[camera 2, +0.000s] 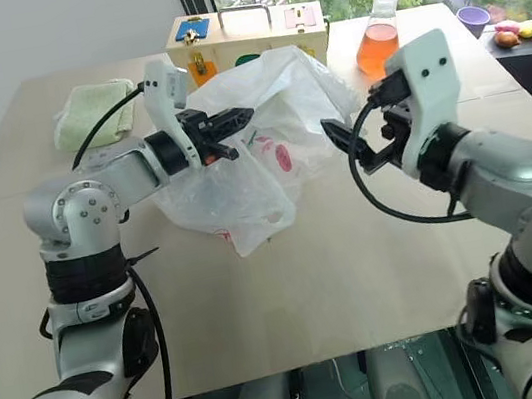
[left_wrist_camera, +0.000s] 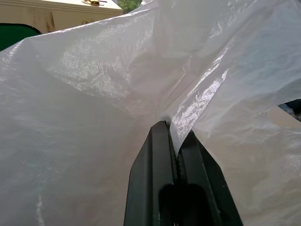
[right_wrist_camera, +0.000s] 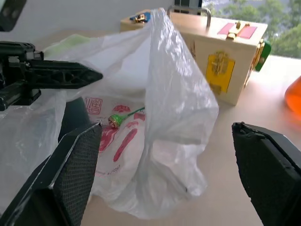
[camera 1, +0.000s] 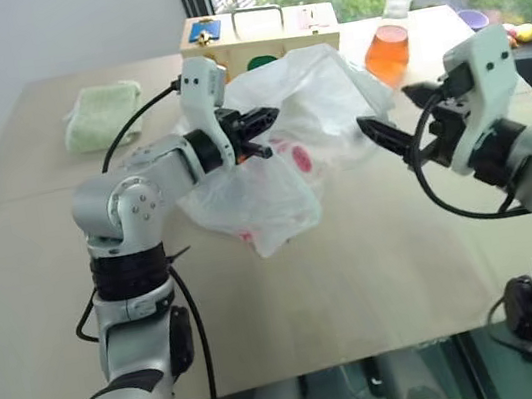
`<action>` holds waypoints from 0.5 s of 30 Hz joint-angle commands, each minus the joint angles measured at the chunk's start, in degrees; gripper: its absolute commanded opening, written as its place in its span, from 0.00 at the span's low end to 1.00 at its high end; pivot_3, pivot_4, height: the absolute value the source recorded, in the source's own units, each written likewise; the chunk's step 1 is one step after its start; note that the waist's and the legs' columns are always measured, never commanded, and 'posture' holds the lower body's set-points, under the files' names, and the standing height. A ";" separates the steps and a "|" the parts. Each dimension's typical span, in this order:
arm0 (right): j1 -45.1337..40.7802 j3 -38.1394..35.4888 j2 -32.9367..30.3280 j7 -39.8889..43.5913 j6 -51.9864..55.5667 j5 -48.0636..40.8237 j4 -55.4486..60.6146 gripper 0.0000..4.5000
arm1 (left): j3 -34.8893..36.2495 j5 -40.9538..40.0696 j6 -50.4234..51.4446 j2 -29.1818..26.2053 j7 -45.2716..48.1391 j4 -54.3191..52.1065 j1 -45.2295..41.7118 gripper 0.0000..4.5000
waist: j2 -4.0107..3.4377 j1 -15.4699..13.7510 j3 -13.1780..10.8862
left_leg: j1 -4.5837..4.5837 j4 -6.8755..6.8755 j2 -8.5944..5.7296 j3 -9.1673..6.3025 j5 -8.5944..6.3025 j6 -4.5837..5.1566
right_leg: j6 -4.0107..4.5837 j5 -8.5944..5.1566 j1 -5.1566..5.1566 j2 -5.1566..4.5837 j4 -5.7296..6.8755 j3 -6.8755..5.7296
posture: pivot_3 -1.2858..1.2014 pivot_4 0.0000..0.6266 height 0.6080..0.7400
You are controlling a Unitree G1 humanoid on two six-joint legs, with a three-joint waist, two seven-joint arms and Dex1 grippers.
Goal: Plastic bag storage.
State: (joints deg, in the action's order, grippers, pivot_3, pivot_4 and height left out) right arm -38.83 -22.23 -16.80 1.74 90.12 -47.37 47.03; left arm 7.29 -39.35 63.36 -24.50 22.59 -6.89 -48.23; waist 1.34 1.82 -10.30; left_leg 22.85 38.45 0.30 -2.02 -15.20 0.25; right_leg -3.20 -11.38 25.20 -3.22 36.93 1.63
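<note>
The left gripper (camera 1: 257,130) had its fingers (left_wrist_camera: 162,155) pressed together on a pinch of the bag (camera 1: 283,146), film gathered between them in the left wrist view. The right gripper (camera 1: 392,129) stood with fingers (right_wrist_camera: 77,160) spread wide and nothing between them, just off the bag's 3 o'clock side. The bag hung partly lifted from that left pinch, its lower folds resting on the surface (camera 1: 361,286) near the middle, pink-red print facing the right gripper.

For the step in hand, apparently a second grasp so the bag could be folded or bunched, the right fingers would do best to close on a free edge or handle loop rather than on the billowed middle, where thin film slips and springs back. The left pinch looked shallow, so any pull should be gentle.

At 12 o'clock beyond the bag stood a wooden box (camera 1: 250,35), a flask (camera 1: 389,48) at 1 o'clock and a green cloth (camera 1: 103,114) at 10 o'clock.
</note>
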 commanded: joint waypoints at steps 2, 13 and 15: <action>-0.55 -1.01 -0.14 -1.09 1.34 2.61 0.14 0.68 | 1.14 -0.54 -0.07 -1.87 0.80 -3.30 -0.66 0.00 | 0.00 0.03 0.00 | 0.00 0.00 0.00 0.00 0.00 0.00 | 0.00 0.00 0.00 0.00 -0.01 0.00 | 0.52 0.24 1.00; -0.28 1.53 -2.21 2.77 -2.65 5.16 -4.78 0.00 | 19.79 -27.94 12.21 -13.38 14.99 -1.74 1.54 0.32 | -0.03 0.64 -0.01 | -0.01 -0.03 0.10 0.00 0.00 0.00 | 0.01 -0.02 0.03 0.11 -0.02 -0.01 | 0.52 0.24 1.00; 0.38 1.90 -2.05 3.36 -3.49 5.33 -5.52 0.00 | 22.54 -34.80 18.25 -18.49 19.28 -1.32 6.63 0.55 | -0.03 0.66 -0.01 | -0.02 -0.02 0.09 0.01 0.00 0.00 | 0.00 -0.02 0.01 0.10 -0.04 -0.01 | 0.52 0.24 1.00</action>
State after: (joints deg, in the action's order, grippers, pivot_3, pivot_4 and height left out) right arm -38.55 -20.28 -18.31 4.38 88.38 -42.17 41.07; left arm 27.32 -67.92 77.12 -40.16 38.08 -7.72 -44.77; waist 1.31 2.47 -10.31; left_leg 22.82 38.43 0.38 -2.01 -15.20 0.26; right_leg -3.20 -11.39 25.21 -3.13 36.89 1.63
